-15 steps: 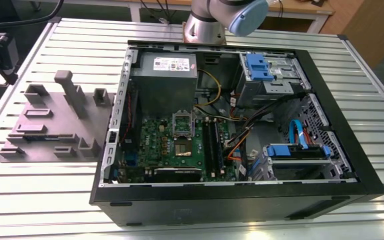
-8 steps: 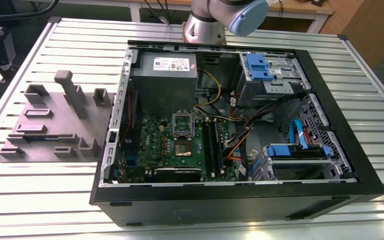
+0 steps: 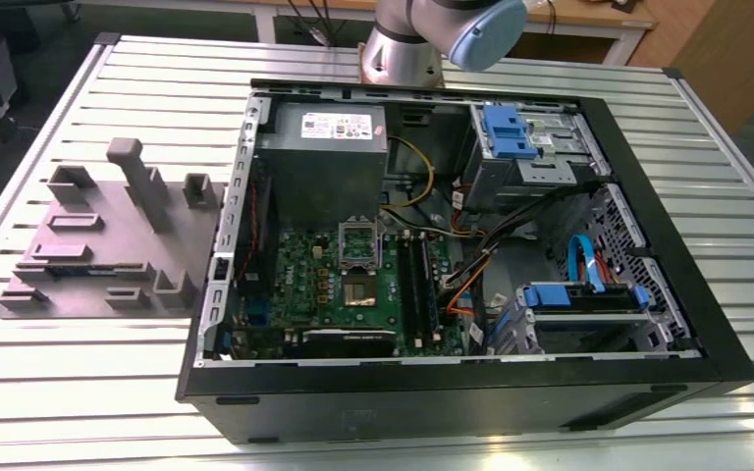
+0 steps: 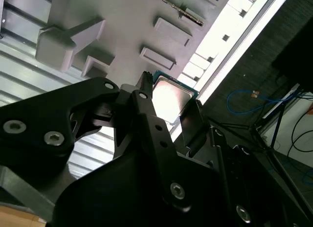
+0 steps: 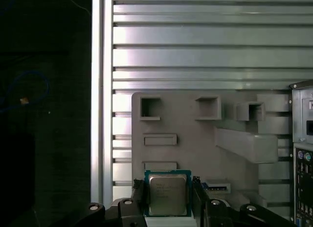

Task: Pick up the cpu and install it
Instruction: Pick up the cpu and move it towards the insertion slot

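**Gripper closed on the cpu, high above the parts plate**

The gripper has the cpu pinched between its two black fingers. One finger presses each of two opposite edges, so the silver top faces the first wrist view squarely and the chip sits flat. Holding it by the edges looks sensible to me, since it leaves the underside free for seating.

From where I stand, the slatted metal worktop carries everything. The open computer case lies on its side across the middle of the worktop and out toward the edge on the exterior view's right. Its cavity faces up, which gives a clear way in from above. The arm rises at the far edge, behind the case.

The grey parts plate lies flat just beside the case, toward the worktop's edge on the exterior view's left. Its raised blocks and shallow recesses seem shaped to keep loose components in known spots.

Inside the case, the green motherboard lies against the floor near the plate side. What I take for the socket sits bare near its middle.

In both wrist views the cpu is clear of the plate, with the plate's recesses well below it.
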Controlling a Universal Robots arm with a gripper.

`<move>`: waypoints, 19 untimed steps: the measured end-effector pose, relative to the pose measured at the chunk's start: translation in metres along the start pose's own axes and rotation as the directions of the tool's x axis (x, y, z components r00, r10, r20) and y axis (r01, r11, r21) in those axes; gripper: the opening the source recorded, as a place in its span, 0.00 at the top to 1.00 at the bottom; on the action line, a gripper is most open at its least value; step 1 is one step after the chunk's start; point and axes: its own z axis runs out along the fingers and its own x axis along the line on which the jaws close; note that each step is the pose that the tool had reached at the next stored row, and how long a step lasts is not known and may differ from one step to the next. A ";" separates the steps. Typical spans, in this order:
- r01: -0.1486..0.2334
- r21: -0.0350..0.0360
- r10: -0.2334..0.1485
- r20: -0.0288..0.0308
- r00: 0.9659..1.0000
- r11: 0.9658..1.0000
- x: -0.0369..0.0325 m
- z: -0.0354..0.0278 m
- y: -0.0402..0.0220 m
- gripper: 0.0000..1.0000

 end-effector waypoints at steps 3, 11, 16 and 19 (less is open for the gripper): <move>0.000 0.000 0.000 0.000 1.000 1.000 -0.0001 -0.0072 0.0003 0.53; 0.000 0.000 0.000 0.000 1.000 1.000 -0.0003 -0.0233 0.0009 0.53; 0.000 0.000 0.000 0.000 1.000 1.000 -0.0004 -0.0314 0.0012 0.53; 0.000 0.000 0.000 0.000 1.000 1.000 -0.0005 -0.0391 0.0015 0.53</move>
